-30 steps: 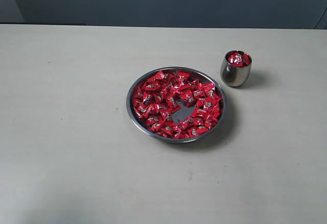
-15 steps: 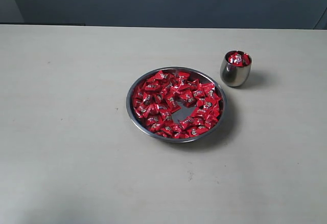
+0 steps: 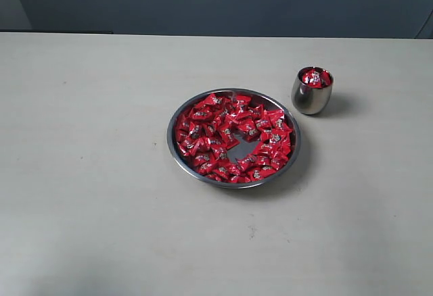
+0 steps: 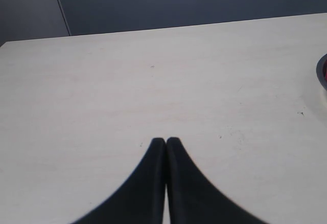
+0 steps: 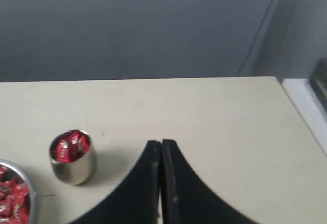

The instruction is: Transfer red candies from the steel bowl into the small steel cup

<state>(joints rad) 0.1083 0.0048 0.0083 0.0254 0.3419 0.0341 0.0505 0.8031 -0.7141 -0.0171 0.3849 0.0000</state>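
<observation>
The left gripper [image 4: 166,141] and right gripper [image 5: 161,144] are closed and empty, red candies [image 3: 233,137] fill the steel bowl [image 3: 241,149] just beside the full small steel cup [image 3: 312,98], so another pick is likely not needed.

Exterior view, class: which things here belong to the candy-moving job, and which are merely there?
Belong to the job: red candies; steel bowl; small steel cup.
Merely there: table; dark wall behind it.
</observation>
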